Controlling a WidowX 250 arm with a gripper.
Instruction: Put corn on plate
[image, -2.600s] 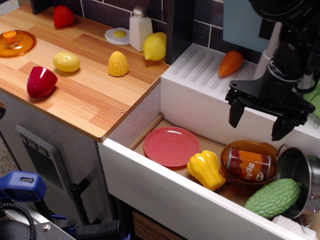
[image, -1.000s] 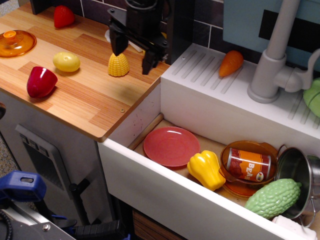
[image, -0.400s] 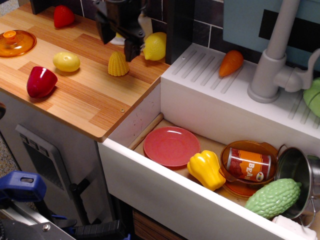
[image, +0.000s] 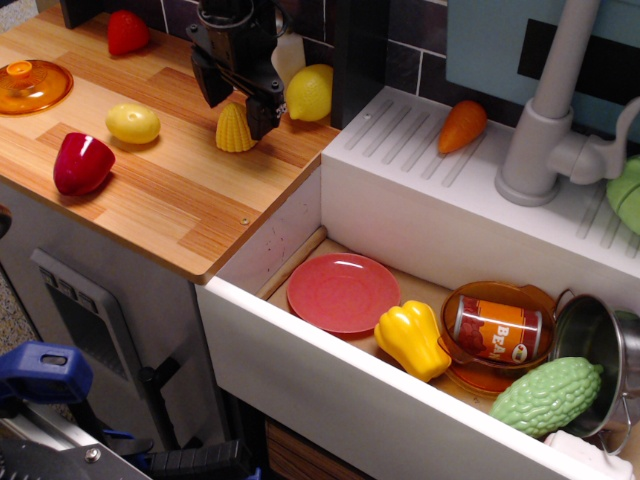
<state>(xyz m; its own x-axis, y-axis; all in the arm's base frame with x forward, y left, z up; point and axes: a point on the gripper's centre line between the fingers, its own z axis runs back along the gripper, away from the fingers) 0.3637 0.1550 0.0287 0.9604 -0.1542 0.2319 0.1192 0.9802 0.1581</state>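
The yellow toy corn (image: 233, 131) stands upright on the wooden counter, its top partly hidden by my gripper. My gripper (image: 237, 104) hangs open directly over the corn, one finger to its left and one to its right, reaching down around its upper part. The pink-red plate (image: 343, 292) lies flat in the white sink basin below the counter, at the basin's left end, with nothing on it.
On the counter: a red pepper (image: 82, 163), a small yellow fruit (image: 133, 123), a lemon (image: 310, 92), an orange lid (image: 32, 85), a strawberry (image: 127, 32). In the basin: a yellow bell pepper (image: 412, 339), an orange bowl with a can (image: 497, 327), a green gourd (image: 546, 396), a pot (image: 600, 350).
My gripper swung from the right over the sink across to the counter. In the last half second it dropped lower, straddling the corn.
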